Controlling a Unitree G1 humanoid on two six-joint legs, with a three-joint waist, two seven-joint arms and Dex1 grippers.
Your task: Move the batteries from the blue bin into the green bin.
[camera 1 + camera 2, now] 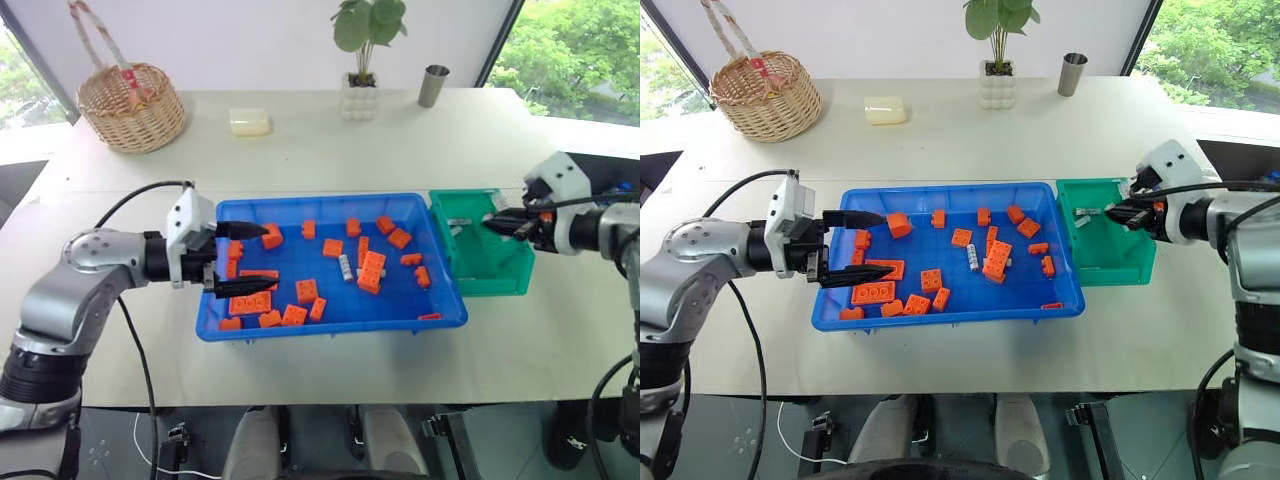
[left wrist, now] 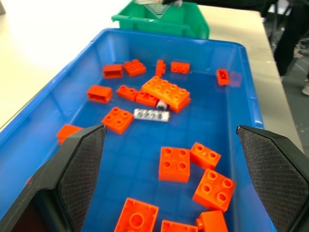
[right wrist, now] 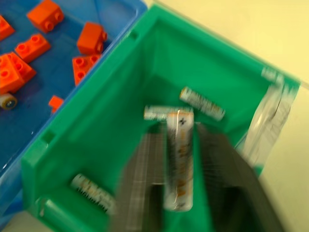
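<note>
While the left gripper (image 1: 243, 260) hung over the left end of the blue bin (image 1: 330, 322), its two black fingers stood wide apart with nothing between them. Orange bricks (image 1: 371, 270) lay scattered across the tray floor, thickest toward its near-left corner. Among them, near the middle of the tray, one battery (image 1: 346, 268) lay flat just left of a stack of bricks; the left wrist view showed a second silver end (image 2: 161, 103) peeping from under that stack.

Touching the tray's right end sat the green bin (image 1: 495, 283). Over its right rim the right gripper (image 1: 503, 224) pointed down and leftward, clasping a battery (image 3: 177, 159) between its fingers above the bin's inside. At least three more batteries (image 3: 202, 103) already lay on the green floor.

Judging by this, the delivery step was in hand: the held cell hung over its target and needed only releasing. After that, the call would be to return to the tray's middle and pick the exposed battery cleanly away from the neighbouring bricks.

Farther back on the table stood a wicker basket (image 1: 131, 105), a potted plant (image 1: 362, 60) and a metal cup (image 1: 433, 86).
</note>
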